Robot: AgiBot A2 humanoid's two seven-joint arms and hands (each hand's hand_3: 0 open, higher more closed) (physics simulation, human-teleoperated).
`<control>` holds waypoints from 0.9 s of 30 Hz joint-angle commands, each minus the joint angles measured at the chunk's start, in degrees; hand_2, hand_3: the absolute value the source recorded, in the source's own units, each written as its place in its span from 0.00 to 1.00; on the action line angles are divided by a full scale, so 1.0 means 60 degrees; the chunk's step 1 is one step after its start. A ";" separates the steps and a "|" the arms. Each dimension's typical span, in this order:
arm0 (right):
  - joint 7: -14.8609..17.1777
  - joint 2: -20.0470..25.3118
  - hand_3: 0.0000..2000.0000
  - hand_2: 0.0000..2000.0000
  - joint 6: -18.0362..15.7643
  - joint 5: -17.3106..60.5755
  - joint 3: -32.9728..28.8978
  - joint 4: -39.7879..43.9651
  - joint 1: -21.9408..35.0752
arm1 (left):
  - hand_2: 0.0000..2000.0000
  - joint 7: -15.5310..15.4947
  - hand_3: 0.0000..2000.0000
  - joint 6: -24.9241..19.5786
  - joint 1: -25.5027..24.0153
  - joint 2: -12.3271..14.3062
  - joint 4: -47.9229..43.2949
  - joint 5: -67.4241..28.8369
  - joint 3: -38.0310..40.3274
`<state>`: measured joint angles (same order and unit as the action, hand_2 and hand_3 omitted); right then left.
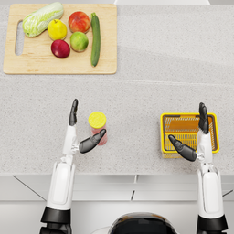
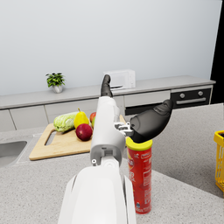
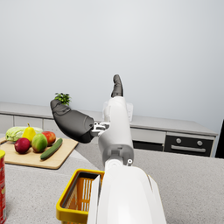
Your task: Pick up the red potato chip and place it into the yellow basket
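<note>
The robot's left hand (image 1: pixel 82 132) hangs spread beside the red potato chip can (image 1: pixel 98 128), fingers straight ahead and thumb angled toward the yellow-lidded tube; in the left wrist view the thumb (image 2: pixel 151 122) sits at the can's (image 2: pixel 140 177) lid, though whether it touches cannot be told, and the hand grips nothing. The can stands upright on the speckled grey counter (image 1: pixel 137 91), well apart from the yellow basket (image 1: pixel 211 119). The right hand (image 1: pixel 194 137) hovers over that basket, likewise spread and holding nothing, thumb reaching across the orange mesh interior. Farther back at the left, a wooden cutting board (image 1: pixel 27 64) carries a napa cabbage (image 1: pixel 42 18), a yellow pear (image 1: pixel 57 29), a red apple (image 1: pixel 79 21), a green apple (image 1: pixel 79 41), a dark red plum-like fruit (image 1: pixel 60 48) and a cucumber (image 1: pixel 95 39).
</note>
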<state>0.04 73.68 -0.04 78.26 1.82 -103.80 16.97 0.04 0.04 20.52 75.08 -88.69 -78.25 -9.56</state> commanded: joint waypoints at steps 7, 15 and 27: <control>-0.0006 0.0119 0.00 0.00 0.0006 0.0500 -0.0698 -0.0264 0.0597 | 0.00 -0.0006 0.00 -0.0006 0.1043 0.0565 0.3623 -0.0502 -0.0814; -0.0007 0.0229 0.00 0.00 0.0006 0.0549 -0.0644 -0.0234 0.0614 | 0.00 -0.0006 0.00 -0.0007 0.1378 0.0890 0.5877 -0.0550 -0.1343; -0.0007 0.0403 0.00 0.00 0.0006 0.0552 -0.0188 0.0014 0.0542 | 1.00 -0.0039 1.00 -0.0193 0.1991 0.1372 0.5610 -0.0560 -0.0614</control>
<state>0.00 76.08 0.00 81.58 -0.15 -104.12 19.47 -0.24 -1.62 31.32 83.13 -49.65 -81.61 -14.41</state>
